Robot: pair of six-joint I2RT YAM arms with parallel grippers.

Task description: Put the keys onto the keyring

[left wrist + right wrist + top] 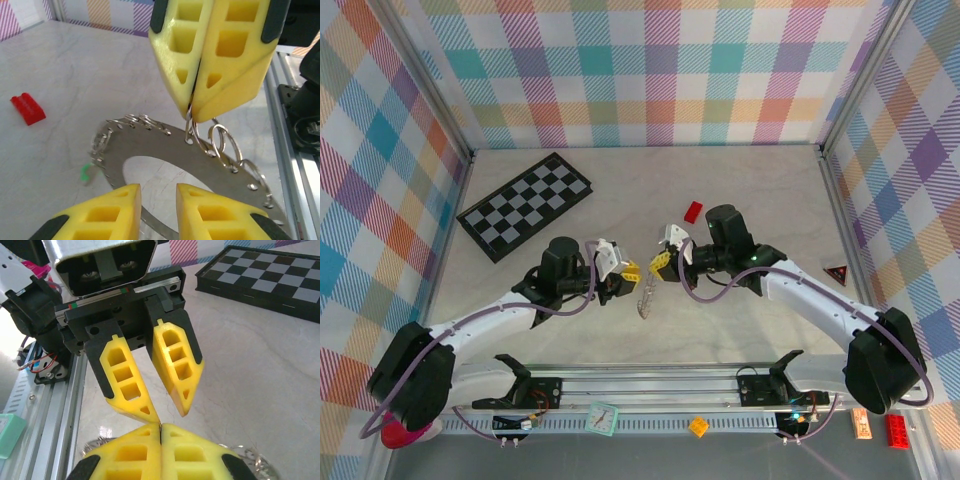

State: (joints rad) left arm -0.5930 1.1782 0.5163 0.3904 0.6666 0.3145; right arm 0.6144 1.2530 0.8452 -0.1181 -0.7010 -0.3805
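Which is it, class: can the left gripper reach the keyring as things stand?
Probably yes: the left gripper, jaws parted, sits at the near edge of the keyring; the right gripper pinches only a far loop.

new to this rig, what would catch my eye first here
Mid-table, the yellow-fingered right end effector pinches a wire loop on the silvery flat metal keyring, nearly tip to tip with the open left end effector. A black-and-grey chequerboard lies at far left, and a small red block sits beyond the right end effector.
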